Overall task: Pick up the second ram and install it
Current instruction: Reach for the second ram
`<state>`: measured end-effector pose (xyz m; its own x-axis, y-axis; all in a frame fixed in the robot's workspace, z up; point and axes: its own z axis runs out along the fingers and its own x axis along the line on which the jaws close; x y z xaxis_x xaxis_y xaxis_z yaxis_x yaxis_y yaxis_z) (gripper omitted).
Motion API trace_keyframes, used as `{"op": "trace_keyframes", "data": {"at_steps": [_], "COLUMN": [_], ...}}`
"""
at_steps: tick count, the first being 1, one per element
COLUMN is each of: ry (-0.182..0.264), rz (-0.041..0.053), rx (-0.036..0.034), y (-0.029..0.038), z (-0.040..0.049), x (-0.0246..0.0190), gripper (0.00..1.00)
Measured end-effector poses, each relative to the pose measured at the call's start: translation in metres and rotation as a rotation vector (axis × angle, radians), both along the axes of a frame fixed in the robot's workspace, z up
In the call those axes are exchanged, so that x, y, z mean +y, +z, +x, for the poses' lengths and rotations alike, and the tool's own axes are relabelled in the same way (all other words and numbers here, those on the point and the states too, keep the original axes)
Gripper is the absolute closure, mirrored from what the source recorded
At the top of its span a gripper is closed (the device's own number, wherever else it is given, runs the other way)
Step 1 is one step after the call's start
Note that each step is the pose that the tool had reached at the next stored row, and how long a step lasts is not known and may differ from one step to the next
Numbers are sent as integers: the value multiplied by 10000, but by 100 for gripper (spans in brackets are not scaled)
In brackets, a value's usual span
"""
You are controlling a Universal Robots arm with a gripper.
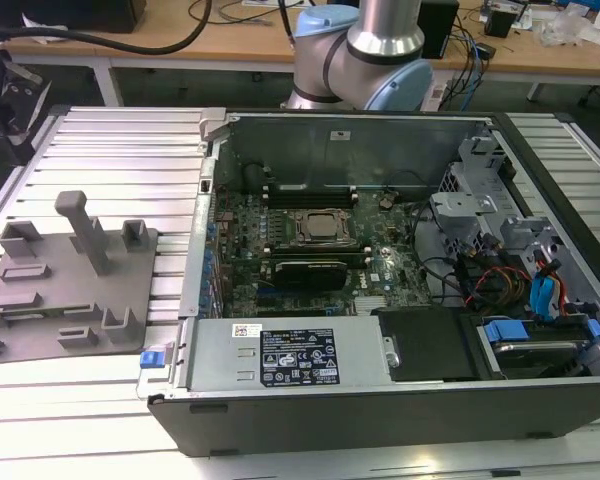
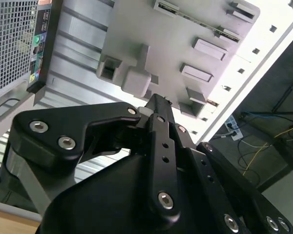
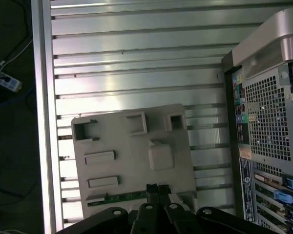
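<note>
The second ram is a thin green stick lying in a slot along one edge of the grey tray in the first wrist view. My gripper hangs well above the tray, its tips over the stick's end, and looks shut with nothing between the fingers. In the second wrist view the gripper narrows to a closed point over the tray. In the exterior view the tray rests on the ribbed table at the exterior view's left of the open computer case.
Inside the case lie the CPU socket and long black slots beside it. The arm's base stands behind the case. A tall post rises from the tray. Cables and drive bays fill the case's right side.
</note>
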<state>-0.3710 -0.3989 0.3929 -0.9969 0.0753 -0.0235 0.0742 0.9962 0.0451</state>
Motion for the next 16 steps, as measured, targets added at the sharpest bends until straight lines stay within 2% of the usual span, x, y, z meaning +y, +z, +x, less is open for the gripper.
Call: {"op": "trace_keyframes", "data": {"at_steps": [6,10,14,16], "ry": [0,0,0,1], "rz": [0,0,0,0], "rx": [0,0,0,0], "y": [-1,-1,-2,-1], "z": [-165,-330,-427,-432], "x": [0,0,0,0], "gripper": [89,89,89,89]}}
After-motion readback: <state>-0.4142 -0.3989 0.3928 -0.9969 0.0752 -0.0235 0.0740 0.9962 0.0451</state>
